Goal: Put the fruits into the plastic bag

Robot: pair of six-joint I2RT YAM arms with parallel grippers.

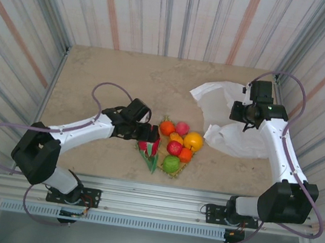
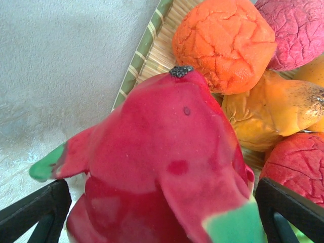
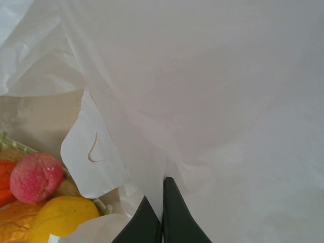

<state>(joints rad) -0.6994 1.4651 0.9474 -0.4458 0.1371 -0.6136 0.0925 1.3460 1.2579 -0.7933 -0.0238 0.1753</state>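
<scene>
Left claw [image 2: 162,190] spread wide astride the dragon fruit [image 2: 167,152], frame centre, orange [image 2: 223,43] upper right on woven mat [image 2: 147,45], right claw [image 3: 161,202] clenched on plastic bag [image 3: 212,91], bottom centre

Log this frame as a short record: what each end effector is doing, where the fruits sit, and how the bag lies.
left end effector: fingers on either side of the dragon fruit; contact unclear
right end effector: shut, pinching a fold of the plastic bag
dragon fruit: at the left edge of the woven mat
other fruits: piled together on the woven mat
plastic bag: crumpled on the table, right of the mat
</scene>
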